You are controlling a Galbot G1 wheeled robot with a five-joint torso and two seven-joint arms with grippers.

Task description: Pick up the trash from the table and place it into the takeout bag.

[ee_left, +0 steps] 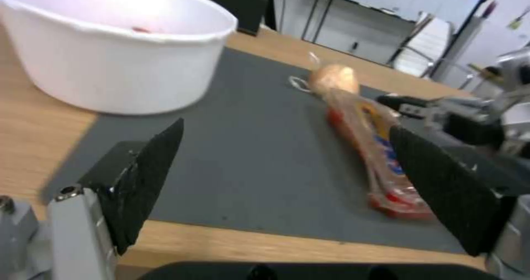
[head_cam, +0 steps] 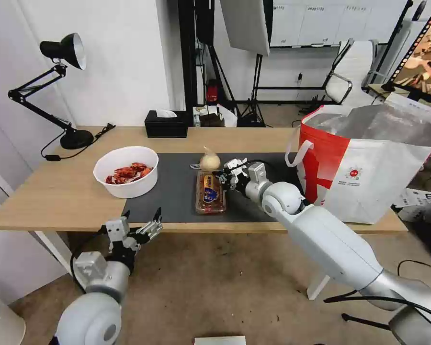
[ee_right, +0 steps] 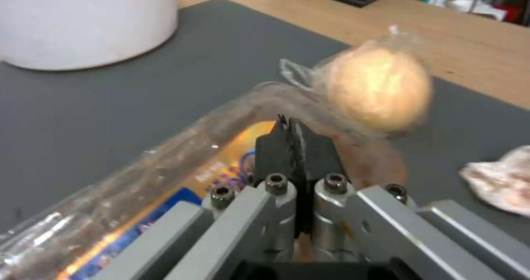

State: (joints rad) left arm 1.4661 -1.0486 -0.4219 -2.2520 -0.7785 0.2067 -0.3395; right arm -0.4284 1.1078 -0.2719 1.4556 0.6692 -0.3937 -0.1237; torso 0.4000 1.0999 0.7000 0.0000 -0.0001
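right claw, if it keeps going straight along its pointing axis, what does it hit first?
Right claw is shut and sits at the clear plastic box, so probably the box's far end first, with the knotted beige bag just beyond. Depth is unclear; it may already touch the box.

No wording can be read: the takeout bag (head_cam: 368, 167) carries a small round red logo with tiny print under it, and the clear plastic box (head_cam: 210, 192) has a yellow-and-blue label, both illegible.
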